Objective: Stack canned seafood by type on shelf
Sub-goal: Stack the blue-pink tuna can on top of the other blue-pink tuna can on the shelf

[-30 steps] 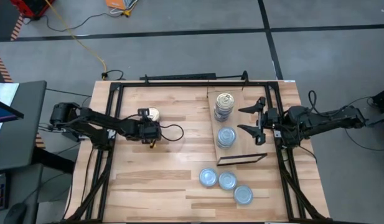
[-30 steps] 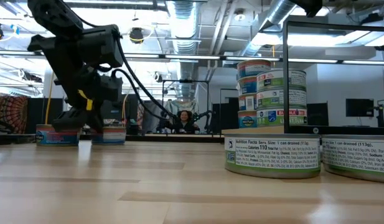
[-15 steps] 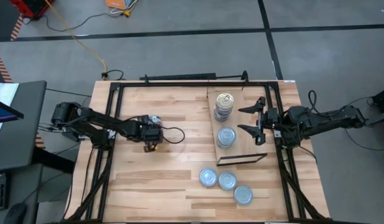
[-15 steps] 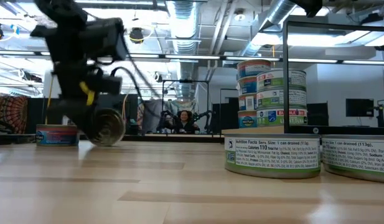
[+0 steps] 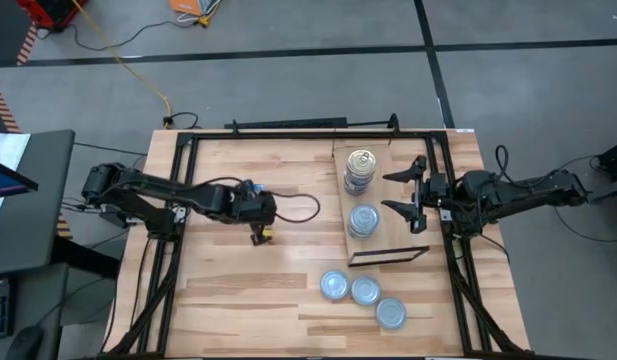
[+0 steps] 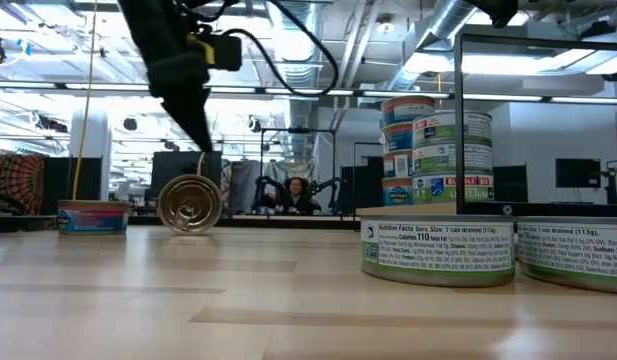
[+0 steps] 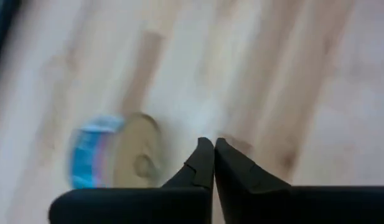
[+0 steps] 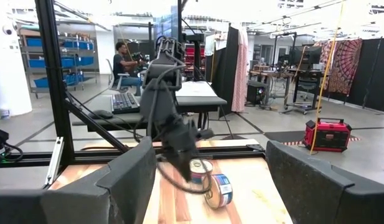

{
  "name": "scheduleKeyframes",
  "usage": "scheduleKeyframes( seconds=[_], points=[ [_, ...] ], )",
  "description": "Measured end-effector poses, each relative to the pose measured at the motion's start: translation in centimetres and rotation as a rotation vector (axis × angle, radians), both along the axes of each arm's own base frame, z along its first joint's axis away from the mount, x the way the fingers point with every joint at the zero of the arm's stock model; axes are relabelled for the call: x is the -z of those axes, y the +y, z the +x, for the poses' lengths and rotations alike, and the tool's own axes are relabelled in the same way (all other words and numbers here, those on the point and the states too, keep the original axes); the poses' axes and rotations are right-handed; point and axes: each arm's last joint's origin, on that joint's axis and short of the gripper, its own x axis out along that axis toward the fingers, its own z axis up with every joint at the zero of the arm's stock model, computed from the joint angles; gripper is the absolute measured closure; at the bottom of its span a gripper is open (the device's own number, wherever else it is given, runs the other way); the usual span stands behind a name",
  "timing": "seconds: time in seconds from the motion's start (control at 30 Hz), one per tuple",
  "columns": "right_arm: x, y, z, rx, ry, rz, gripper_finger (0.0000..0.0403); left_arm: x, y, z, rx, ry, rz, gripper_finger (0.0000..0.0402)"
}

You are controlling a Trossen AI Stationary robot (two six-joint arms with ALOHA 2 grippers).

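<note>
Where the left arm works: mid-tabletop, left gripper [image 7: 213, 142] pointing down, jaws pinched fully together with nothing between them.
Tin in play: gold-topped tin [image 6: 191, 205] stands on its rim just beside those jaws, not gripped. Judged to have slipped or tipped out of a pinch; on edge it may roll.
Second loose tin: flat tin [image 6: 91, 217] lies near the first, farther from the shelf; its top type is hard to tell.
Shelf: light-wood board [image 5: 388, 215] on the right half of the tabletop [image 5: 288, 300], dark strip at its near end.
Shelf contents: gold stack [image 5: 360, 170] at the far end, silvery-blue stack [image 5: 364, 220] just beside it; one pile per type, kept apart.
Still off the shelf: three silvery-blue tins [image 5: 365, 291] clustered on the tabletop by the dark strip.
Right arm: right gripper [image 5: 416, 182] waits at the shelf's outer edge, jaws spread wide, empty, facing the stacks.
Next move, judged: lay the rim-standing tin flat or re-grip it across its sides.
</note>
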Motion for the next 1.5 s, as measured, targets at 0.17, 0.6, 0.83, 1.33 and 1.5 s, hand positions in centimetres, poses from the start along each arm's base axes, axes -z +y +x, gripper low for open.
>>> scheduleKeyframes(
  seconds=[0.17, 0.6, 0.83, 1.33, 1.5],
  points=[
    [0.0, 0.0, 0.0, 0.000, 0.000, -0.001, 0.0077, -0.2, 2.2, 0.4, -0.013, -0.021, 0.030, 0.0318],
    [0.1, 0.0, 0.0, 0.001, 0.007, -0.012, 0.0077, 1.1, 8.6, -0.7, -0.091, 0.075, -0.099, 0.0107],
    [0.1, 0.0, 0.0, 0.001, 0.011, -0.013, 0.0077, 3.8, 9.4, -0.7, -0.051, 0.220, -0.146, 0.0115],
    [0.1, 0.0, 0.0, 0.001, 0.010, -0.012, 0.0077, 5.5, 9.0, -0.7, 0.001, 0.372, -0.257, 0.0232],
    [0.1, 0.0, 0.0, 0.001, 0.009, -0.011, 0.0077, 2.3, 9.3, 0.5, -0.043, 0.194, -0.244, 0.0232]
  ],
)
